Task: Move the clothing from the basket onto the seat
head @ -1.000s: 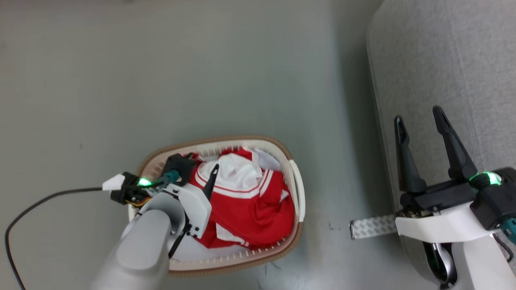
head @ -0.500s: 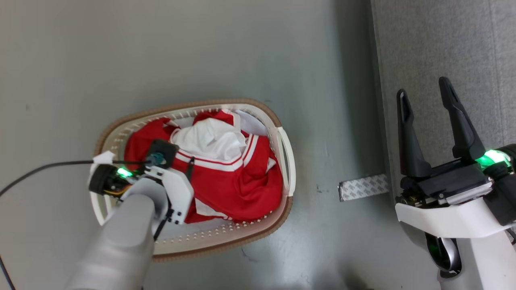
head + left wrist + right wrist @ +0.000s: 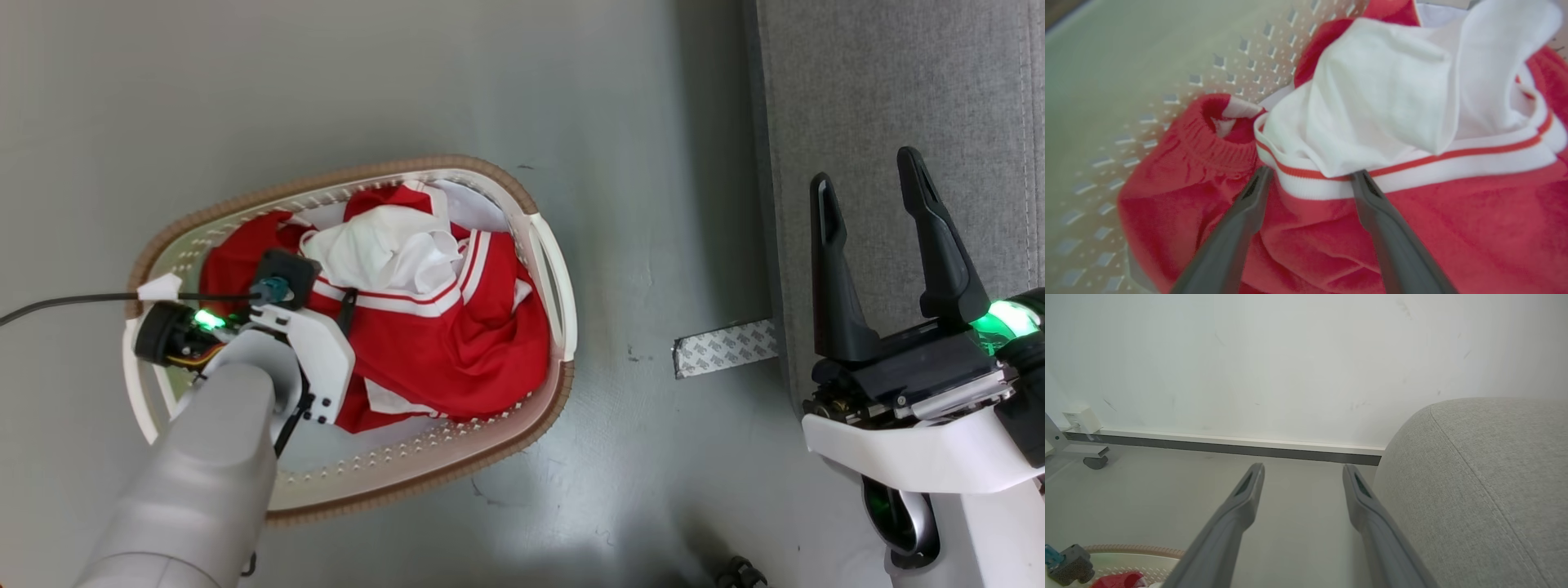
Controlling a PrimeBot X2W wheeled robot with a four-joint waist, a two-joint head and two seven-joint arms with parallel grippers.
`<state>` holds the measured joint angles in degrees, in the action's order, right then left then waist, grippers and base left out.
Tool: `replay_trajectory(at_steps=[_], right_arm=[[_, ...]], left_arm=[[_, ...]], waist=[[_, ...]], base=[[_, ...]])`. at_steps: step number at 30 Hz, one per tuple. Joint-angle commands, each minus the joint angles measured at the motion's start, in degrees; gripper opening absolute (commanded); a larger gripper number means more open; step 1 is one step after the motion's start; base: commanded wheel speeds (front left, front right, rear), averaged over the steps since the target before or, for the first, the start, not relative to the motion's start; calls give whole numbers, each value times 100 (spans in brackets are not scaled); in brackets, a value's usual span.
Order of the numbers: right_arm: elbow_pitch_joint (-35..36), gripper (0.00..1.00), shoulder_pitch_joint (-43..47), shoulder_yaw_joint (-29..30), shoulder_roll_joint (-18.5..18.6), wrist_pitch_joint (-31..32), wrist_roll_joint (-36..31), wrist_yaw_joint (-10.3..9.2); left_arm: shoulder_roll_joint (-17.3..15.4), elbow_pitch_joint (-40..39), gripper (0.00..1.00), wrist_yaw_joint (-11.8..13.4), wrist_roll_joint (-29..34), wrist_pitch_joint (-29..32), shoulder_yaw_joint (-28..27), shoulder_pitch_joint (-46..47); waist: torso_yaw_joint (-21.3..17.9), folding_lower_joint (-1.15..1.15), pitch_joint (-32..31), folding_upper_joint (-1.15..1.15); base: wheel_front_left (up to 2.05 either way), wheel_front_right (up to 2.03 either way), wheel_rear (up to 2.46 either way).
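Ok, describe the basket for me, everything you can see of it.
The basket is oval, cream plastic with rows of small holes in its walls, a brown rim and a pale loop handle at each end. It stands upright on the grey floor, left of the seat and apart from it. Red-and-white clothing is heaped inside. The open left gripper reaches into it, tips at the clothing.

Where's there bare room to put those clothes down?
The grey seat beyond the right hand is bare, and so is the floor between basket and seat. The basket is crowded with clothing and the left hand.
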<state>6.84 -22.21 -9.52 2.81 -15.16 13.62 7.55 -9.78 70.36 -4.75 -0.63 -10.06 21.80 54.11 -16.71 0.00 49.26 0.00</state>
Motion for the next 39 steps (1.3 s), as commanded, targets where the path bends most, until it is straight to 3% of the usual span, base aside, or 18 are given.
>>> replay_trajectory(at_steps=[1,2,3,4,15,22,31,39], right_arm=[[18,100,34,-14,15,0,13,-12],[18,100,46,-18,15,0,22,-12],[17,100,55,-22,15,0,25,-12],[11,100,66,-20,15,0,25,-12],[-289,100,131,43,15,0,8,-12],[-610,100,448,147,19,0,62,-12],[-1079,100,1232,292,19,0,64,-12],[-1328,100,1599,258,18,0,1,-12]], left_arm=[[-50,47,100,-18,-41,-26,8,46],[-37,61,80,-40,-62,-53,16,67],[-19,75,16,-64,-61,-64,34,80],[4,86,0,-76,-65,-84,55,81],[429,70,0,-225,-414,-417,103,-196],[659,-559,0,-264,-1038,-511,308,-934],[619,-1749,0,-267,-1941,-508,920,-1907],[473,-2524,0,-266,-2370,-345,968,-2235]], waist=[[-13,0,23,0],[-19,0,37,0],[-23,0,45,0],[-25,0,46,0],[183,0,-634,0],[518,0,-1828,0],[981,0,-3444,0],[1261,0,-4310,0]], base=[[0,0,0],[0,0,0],[0,0,0],[0,0,0],[0,0,0],[0,0,0],[0,0,0],[0,0,0]])
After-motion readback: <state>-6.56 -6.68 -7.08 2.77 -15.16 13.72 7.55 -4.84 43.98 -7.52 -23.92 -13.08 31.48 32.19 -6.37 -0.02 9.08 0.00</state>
